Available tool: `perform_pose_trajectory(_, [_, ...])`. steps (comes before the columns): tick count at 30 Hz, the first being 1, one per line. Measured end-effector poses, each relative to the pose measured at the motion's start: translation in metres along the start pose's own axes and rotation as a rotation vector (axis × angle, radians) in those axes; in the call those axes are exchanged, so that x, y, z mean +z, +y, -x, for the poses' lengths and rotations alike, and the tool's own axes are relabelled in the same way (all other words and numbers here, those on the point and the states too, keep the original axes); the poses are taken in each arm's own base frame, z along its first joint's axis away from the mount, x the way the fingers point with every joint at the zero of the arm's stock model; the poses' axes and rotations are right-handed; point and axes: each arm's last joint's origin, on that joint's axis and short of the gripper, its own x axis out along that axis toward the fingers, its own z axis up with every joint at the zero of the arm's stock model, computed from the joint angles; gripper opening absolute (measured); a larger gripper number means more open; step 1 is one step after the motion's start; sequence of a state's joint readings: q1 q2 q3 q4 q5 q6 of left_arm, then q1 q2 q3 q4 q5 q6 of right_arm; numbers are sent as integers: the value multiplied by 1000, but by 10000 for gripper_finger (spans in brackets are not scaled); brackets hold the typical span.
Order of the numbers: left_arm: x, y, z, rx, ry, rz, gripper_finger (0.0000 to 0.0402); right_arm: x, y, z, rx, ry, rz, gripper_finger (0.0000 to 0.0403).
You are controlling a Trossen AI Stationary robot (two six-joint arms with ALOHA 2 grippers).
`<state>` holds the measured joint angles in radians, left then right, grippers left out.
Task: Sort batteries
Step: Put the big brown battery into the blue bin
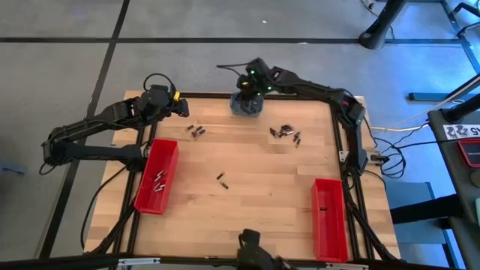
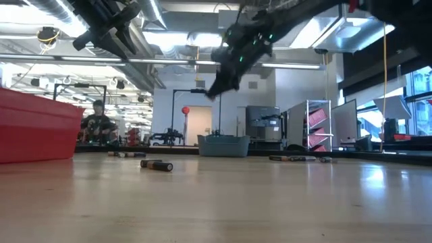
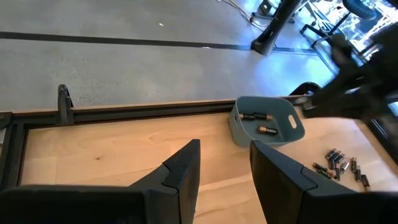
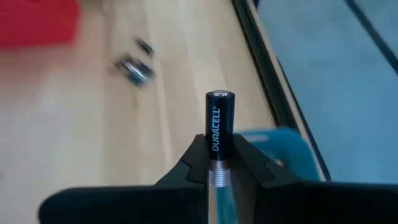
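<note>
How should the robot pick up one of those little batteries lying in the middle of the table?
Probably from straight above, pinching the middle of the battery across its thin round sides. It lies flat on the table, so its ends are hard to get at. Its neighbour lies close by, so come down carefully.

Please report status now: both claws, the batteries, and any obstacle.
Right claw shut on a battery, above the dish. Left claw open, empty, far left corner. Loose batteries on the table. Nothing in the way.
</note>
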<state>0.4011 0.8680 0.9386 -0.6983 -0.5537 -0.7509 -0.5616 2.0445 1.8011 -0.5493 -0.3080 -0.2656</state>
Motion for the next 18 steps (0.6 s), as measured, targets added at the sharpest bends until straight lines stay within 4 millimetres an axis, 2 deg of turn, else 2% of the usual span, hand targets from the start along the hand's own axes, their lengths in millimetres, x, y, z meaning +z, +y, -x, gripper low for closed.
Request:
perform_pose_trajectory(4, [0, 0, 0, 0, 0, 5, 129, -18, -10, -29, -67, 89, 4, 35])
perform_pose_trajectory(11, [0, 0, 0, 0, 0, 7, 129, -42, -22, -63, -108, 176, -18, 46])
perform_pose_trajectory(15, [0, 0, 0, 0, 0, 8, 129, -49, -23, -69, -124, 207, -22, 61])
perform_pose_trajectory(18, [0, 0, 0, 0, 0, 8, 129, -48, -23, -69, -126, 202, -19, 86])
